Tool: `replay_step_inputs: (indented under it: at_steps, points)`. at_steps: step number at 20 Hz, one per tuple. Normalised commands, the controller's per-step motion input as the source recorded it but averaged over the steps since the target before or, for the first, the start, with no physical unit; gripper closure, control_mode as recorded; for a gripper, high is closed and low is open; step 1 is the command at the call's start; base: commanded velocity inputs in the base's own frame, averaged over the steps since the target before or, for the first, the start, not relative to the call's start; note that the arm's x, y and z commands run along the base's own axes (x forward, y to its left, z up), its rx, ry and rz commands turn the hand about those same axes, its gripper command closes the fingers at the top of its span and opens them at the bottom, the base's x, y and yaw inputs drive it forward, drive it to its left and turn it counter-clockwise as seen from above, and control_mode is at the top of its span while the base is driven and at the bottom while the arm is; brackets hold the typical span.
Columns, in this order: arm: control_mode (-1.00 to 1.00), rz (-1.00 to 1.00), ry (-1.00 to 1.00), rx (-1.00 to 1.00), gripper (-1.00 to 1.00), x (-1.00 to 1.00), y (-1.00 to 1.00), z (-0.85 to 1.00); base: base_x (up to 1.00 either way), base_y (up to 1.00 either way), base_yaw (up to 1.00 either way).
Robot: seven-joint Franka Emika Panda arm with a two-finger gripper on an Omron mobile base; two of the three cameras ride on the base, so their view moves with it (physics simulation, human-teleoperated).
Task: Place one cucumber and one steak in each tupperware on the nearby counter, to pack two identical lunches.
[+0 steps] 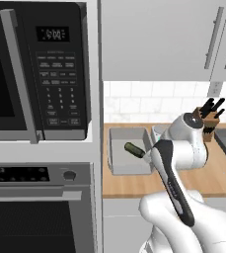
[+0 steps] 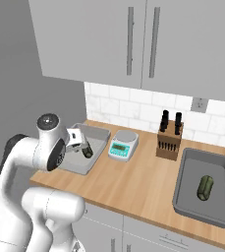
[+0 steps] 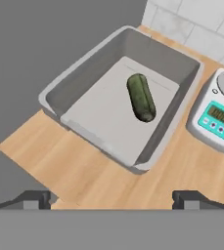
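Gripper [image 3: 111, 199] wide open, empty, above near box [image 3: 86, 83] beside scale [image 3: 216, 119]. Cucumber [image 3: 141, 97] inside: likely firm, light, slick; grasp across middle.

cucumber [image 1: 133, 148] in tupperware [image 1: 118, 160], counter [image 1: 223, 178]

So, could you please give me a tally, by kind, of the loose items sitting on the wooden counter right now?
Tupperware: 2 (left, right)
Cucumbers: 2, one lying in each box (left, right)
Kitchen scale: 1
Knife block: 1
Steaks: 0 in sight
Total: 6
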Motion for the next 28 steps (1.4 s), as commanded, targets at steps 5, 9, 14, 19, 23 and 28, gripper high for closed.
replay_step_inputs:
  at_steps: [5,9,14,19,23,28]
  points:
    - [-1.0,-0.1,0.0,0.0,-1.0,-0.96,0.0,0.64,0.0,0.0,0.0]
    - [-1.0,-0.12,0.0,0.0,-1.0,-1.0,0.0,0.55,0.0,0.0,0.0]
    - [-1.0,-0.04,0.0,0.0,-1.0,-0.93,0.0,-0.02,0.0,0.0,0.0]
    - [-1.0,0.0,0.02,0.0,-1.0,-0.42,0.0,-0.21,0.0,0.0,0.0]
    - [-1.0,0.0,0.02,0.01,-1.0,-0.38,0.0,-0.24,0.0,0.0,0.0]
    - [-1.0,0.0,0.03,0.0,-1.0,-0.05,0.0,-0.02,0.0,0.0,0.0]
